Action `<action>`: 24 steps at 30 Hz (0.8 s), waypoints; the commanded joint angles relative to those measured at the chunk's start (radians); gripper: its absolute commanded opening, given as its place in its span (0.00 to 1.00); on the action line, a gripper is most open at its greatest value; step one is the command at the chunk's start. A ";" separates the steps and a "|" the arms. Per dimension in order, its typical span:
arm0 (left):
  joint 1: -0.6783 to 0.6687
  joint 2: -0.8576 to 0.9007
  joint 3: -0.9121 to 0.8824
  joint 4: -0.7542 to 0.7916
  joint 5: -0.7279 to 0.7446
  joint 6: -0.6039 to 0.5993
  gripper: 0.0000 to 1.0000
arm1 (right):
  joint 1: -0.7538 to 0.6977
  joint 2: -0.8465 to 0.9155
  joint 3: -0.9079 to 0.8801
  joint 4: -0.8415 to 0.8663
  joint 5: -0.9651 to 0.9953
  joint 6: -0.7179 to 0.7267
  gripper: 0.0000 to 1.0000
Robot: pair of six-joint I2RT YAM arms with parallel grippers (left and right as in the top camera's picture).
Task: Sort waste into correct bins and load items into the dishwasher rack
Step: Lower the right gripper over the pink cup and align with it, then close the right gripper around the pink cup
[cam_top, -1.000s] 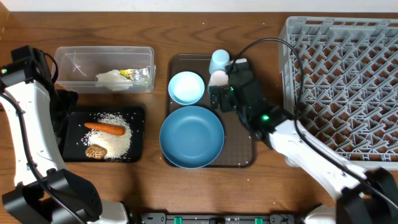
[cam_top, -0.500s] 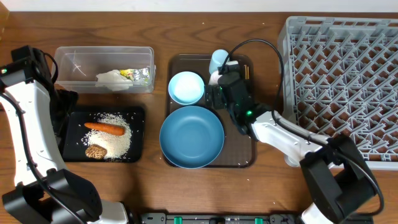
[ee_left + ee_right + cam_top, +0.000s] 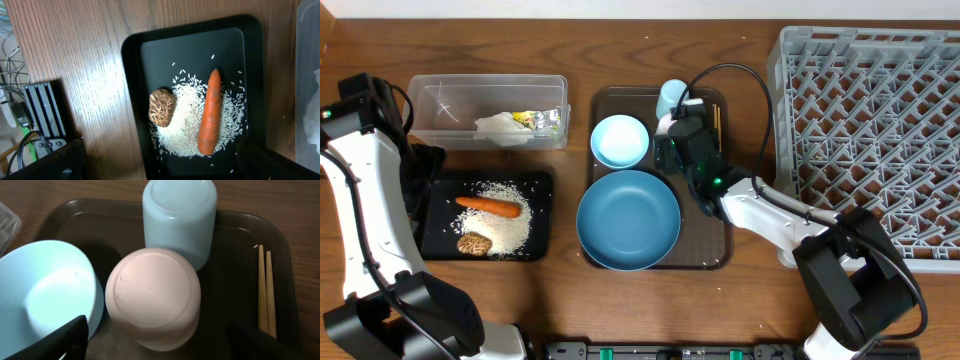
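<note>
My right gripper [image 3: 159, 330] is open, its fingers either side of the upturned pale pink cup [image 3: 152, 295], low over the brown tray [image 3: 715, 255]. The upturned light-blue cup [image 3: 179, 215] stands just behind it, the light-blue bowl [image 3: 45, 295] to its left, and the chopsticks [image 3: 266, 290] to its right. The dark-blue plate [image 3: 628, 218] lies at the tray's front. My left gripper [image 3: 160, 150] is open and empty over the black tray [image 3: 132, 100], which holds rice [image 3: 185, 125], a carrot [image 3: 210, 110] and a brown lump [image 3: 162, 106]. The grey rack [image 3: 870, 140] is at the right.
The clear tub [image 3: 440, 95] behind the black tray holds white tissue [image 3: 500, 125], a green-yellow wrapper [image 3: 528, 118] and foil [image 3: 553, 120]. A black cable [image 3: 750, 75] arcs from the right gripper towards the rack. The wooden table [image 3: 560, 300] shows between things.
My right gripper has moved up and left across the brown tray, closer to the pink cup. The left arm has not moved.
</note>
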 commanded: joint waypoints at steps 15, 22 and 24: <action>0.004 -0.003 0.002 -0.006 -0.001 -0.013 0.98 | 0.011 0.012 0.013 0.034 0.019 0.006 0.82; 0.004 -0.003 0.002 -0.006 -0.002 -0.013 0.98 | 0.011 0.055 0.013 0.074 0.019 0.006 0.83; 0.004 -0.003 0.002 -0.006 -0.001 -0.013 0.98 | 0.011 0.055 0.013 0.082 0.019 0.006 0.82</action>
